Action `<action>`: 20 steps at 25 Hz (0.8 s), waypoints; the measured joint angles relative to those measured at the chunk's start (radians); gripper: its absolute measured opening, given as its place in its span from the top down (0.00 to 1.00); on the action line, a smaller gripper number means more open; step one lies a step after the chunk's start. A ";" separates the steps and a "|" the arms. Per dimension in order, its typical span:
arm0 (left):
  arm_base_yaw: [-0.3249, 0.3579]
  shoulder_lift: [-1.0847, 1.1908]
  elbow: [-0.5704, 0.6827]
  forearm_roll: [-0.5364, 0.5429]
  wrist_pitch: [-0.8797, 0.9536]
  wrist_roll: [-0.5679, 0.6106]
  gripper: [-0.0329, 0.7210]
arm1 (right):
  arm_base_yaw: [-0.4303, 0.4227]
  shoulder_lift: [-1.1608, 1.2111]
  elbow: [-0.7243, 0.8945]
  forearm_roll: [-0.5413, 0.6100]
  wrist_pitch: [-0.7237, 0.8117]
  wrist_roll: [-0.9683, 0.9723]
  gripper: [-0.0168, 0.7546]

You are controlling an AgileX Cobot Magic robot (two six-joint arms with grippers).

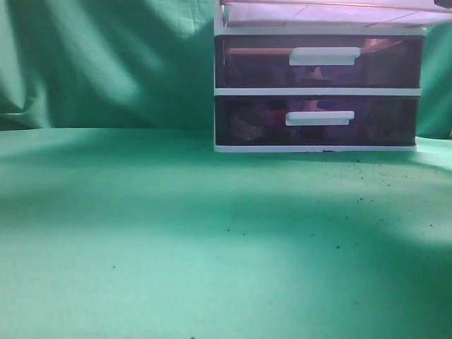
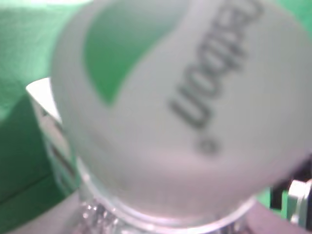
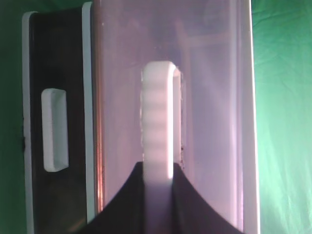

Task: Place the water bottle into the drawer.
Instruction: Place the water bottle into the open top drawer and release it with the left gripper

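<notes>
My right pincer (image 3: 157, 195): both dark fingers sit at the bottom of my right wrist view, clamped on the white bar handle (image 3: 158, 122) of the drawer (image 3: 209, 97); their bases are cut off by the picture's lower edge.
My left pincer: I cannot tell its state; the fingers are hidden in my left wrist view and neither arm shows in the exterior view.
Water bottle (image 2: 185, 97): it fills my left wrist view, blurred, with a pale label bearing a green patch and dark letters I cannot read; clear ribbed plastic shows beneath. Whether I hold it, I cannot tell.
Drawer: topmost in the white-framed cabinet (image 1: 318, 91); in the exterior view only its pale underside shows at the top edge, cut off, and it appears to jut forward past the two below.
Lower drawers: two counted, dark purple, each with one white handle, fronts flush with the frame. Their contents are too murky to make out.
Handles: three in all.
Table (image 1: 176, 240): green cloth, with dark specks.
</notes>
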 joint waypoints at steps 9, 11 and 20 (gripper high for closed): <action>-0.074 0.407 -0.424 -0.069 0.070 0.040 0.54 | 0.002 0.000 0.000 0.000 0.004 0.005 0.86; -0.092 0.481 -0.466 -0.069 0.072 0.078 0.54 | 0.002 0.000 0.000 -0.001 0.005 0.009 0.86; -0.096 0.691 -0.485 -0.071 0.020 0.108 0.54 | 0.002 -0.002 0.000 -0.007 0.017 0.030 0.86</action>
